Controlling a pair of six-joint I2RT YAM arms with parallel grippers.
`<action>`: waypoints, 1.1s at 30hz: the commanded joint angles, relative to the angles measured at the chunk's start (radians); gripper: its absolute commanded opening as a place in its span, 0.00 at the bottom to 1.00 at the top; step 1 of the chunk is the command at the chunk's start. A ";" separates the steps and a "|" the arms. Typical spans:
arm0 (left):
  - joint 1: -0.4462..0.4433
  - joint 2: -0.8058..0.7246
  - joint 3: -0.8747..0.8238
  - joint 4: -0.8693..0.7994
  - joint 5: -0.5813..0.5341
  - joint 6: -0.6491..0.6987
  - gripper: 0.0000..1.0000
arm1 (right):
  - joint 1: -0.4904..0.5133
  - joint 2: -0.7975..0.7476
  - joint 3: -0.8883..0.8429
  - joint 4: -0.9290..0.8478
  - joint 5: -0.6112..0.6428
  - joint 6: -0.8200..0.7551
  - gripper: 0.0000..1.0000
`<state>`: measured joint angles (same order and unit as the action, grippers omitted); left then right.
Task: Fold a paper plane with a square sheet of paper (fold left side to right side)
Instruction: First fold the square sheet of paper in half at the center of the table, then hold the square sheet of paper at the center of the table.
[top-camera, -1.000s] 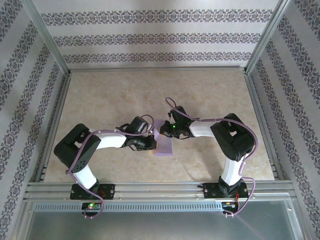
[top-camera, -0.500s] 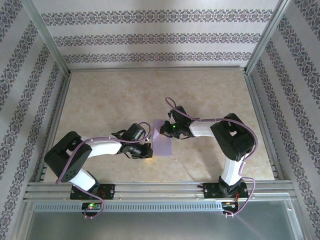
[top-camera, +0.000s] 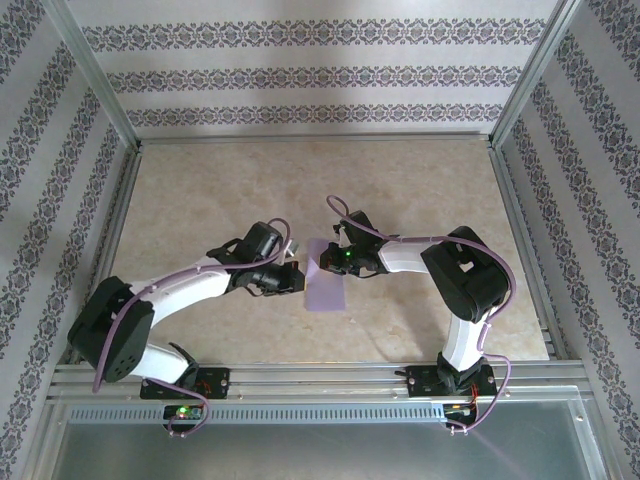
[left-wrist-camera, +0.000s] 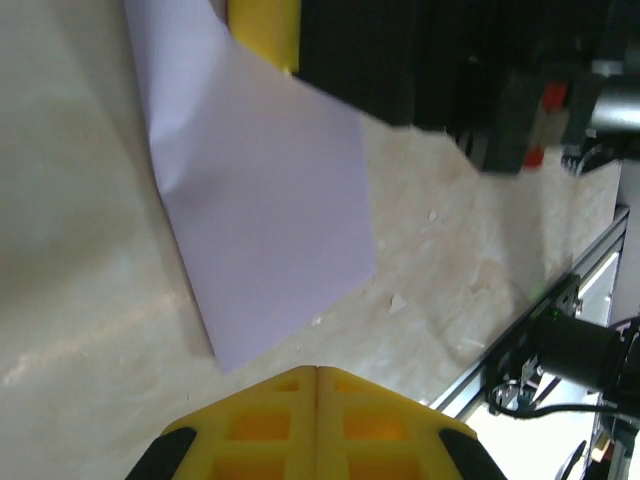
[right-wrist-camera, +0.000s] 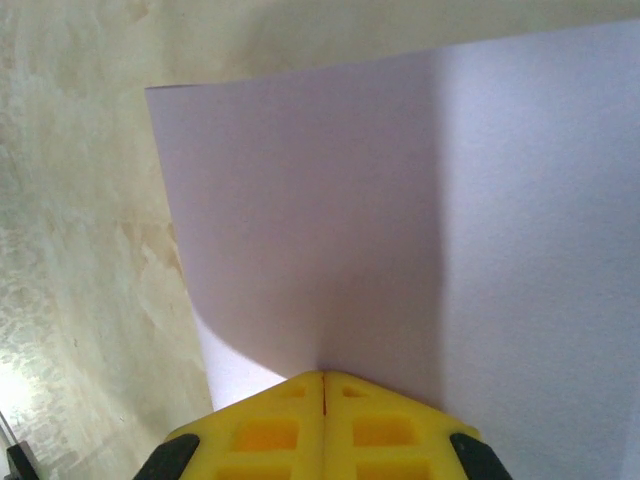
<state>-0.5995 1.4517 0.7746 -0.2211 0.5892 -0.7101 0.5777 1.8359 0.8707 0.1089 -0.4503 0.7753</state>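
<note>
patterned wallpaper on three sides, and in the middle a pale marbled bench (top-camera: 200, 190) with the thin lavender-purple square sheet of paper (top-camera: 328, 290) lying near its centre, between the two arms. from above it reads as a tall narrow rectangle rather than a square, so i'd judge the left side is already laid over to the right and the step in hand is setting that crease.

the right end effector (top-camera: 320, 262) is clenched, its yellow fingers (right-wrist-camera: 260, 430) seam to seam at the sheet's far end, where the paper bows up a little. whether a layer is nipped between them i cannot tell. the left end effector (top-camera: 296, 279) is clenched too and holds nothing, with a corner of the paper just ahead of its tips.

the next move, i'd say, calls for one arm to pin the sheet while the other presses along the fold — lightly, since paper this thin would likely skid or buckle.
</note>
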 joint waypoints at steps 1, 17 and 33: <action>0.010 0.102 0.045 0.053 0.031 0.020 0.00 | -0.007 0.020 0.002 -0.066 0.010 -0.034 0.00; 0.009 0.337 0.092 0.134 0.058 -0.027 0.00 | 0.008 0.047 0.032 -0.076 0.001 -0.030 0.00; -0.012 0.319 0.050 0.060 -0.036 -0.074 0.00 | -0.028 -0.168 0.050 -0.170 0.041 -0.059 0.29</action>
<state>-0.6010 1.7786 0.8558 -0.0883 0.6312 -0.7570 0.5701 1.7554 0.9226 -0.0196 -0.4335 0.7406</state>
